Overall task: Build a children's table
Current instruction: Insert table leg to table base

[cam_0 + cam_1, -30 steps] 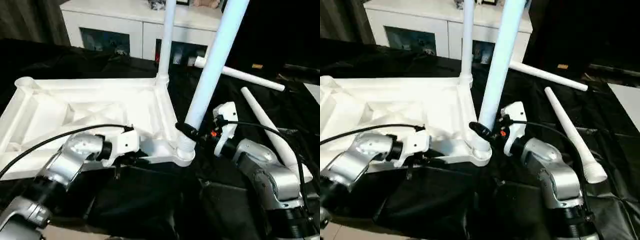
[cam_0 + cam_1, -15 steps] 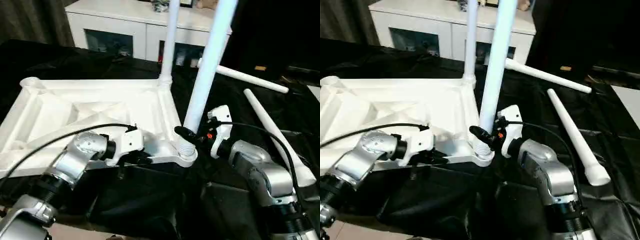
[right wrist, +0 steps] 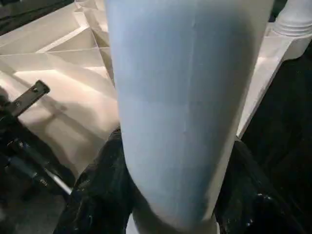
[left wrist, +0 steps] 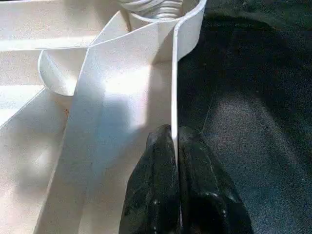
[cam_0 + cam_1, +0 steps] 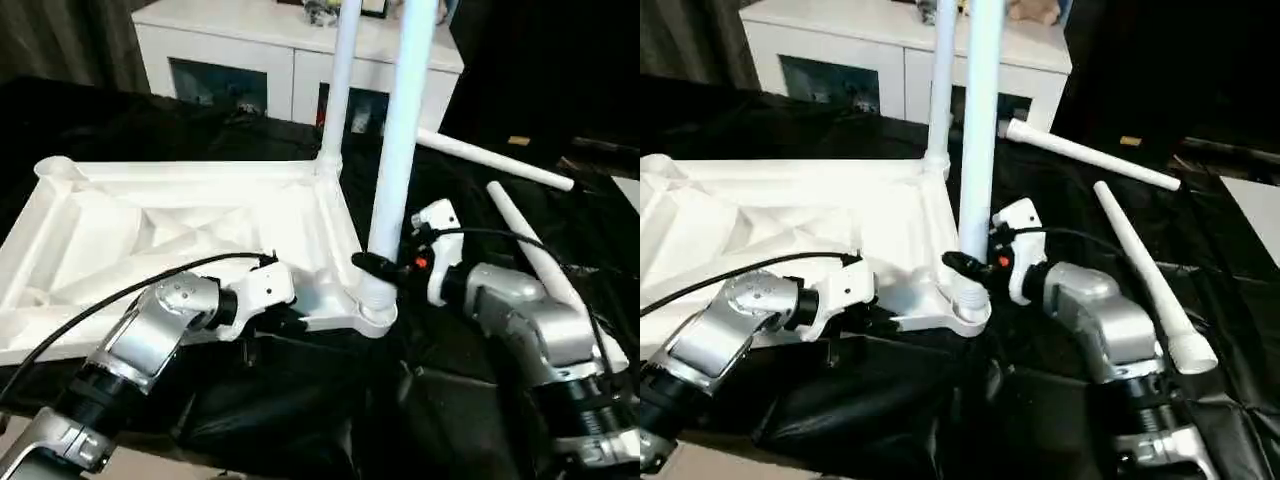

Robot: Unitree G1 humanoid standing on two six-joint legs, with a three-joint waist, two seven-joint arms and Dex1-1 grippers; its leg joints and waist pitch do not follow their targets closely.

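Left eye view showed the tabletop [image 5: 190,225] lying underside up on a black cloth [image 5: 300,400], with one leg [image 5: 335,90] already standing in its far right corner socket. The right gripper [image 5: 385,272] was closed around the base of a second leg [image 5: 400,150], which stood nearly upright in the near right socket [image 5: 368,305]. The left gripper [image 4: 175,195] was pinched shut on the thin near rim of the tabletop, just left of that socket, steadying it. Two more legs [image 5: 495,157] lay loose on the cloth to the far right, well apart from the tabletop. The step in hand looked like seating the second leg; its threaded end still showed above the socket, so the next move probably called for turning or pressing it home while the left gripper held the tabletop against twisting.
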